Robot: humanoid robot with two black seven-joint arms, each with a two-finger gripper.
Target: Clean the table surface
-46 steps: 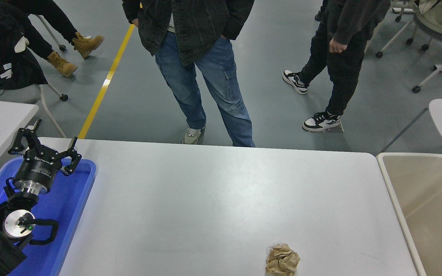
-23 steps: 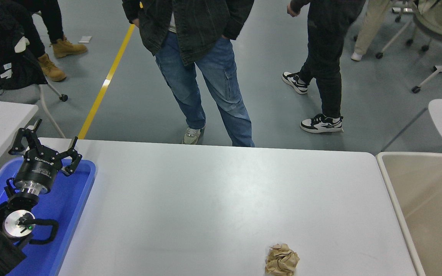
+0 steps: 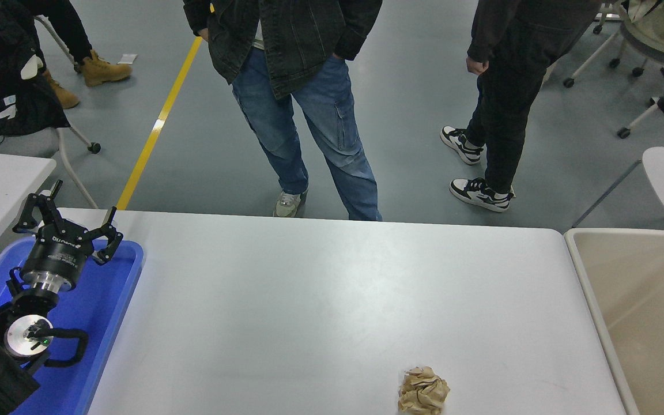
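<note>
Glossy white rectangular worktop point(image 3: 332, 300): crumpled tan paper wad point(image 3: 423, 391) far right of parked left gripper point(image 3: 67, 222), jaws wide. Your risk: loose wad skids from pinch, missing beige plastic bin point(image 3: 588, 288).

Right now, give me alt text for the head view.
A crumpled brown paper ball lies near the front edge of a white table, with a beige bin at its right end. The left gripper hangs open over a blue tray; two people stand beyond the table.

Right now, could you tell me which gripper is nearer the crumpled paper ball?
Hard to tell: the left gripper sits far off over the blue tray, while the paper ball lies front-right. The right gripper is partly visible at the upper right edge.
</note>
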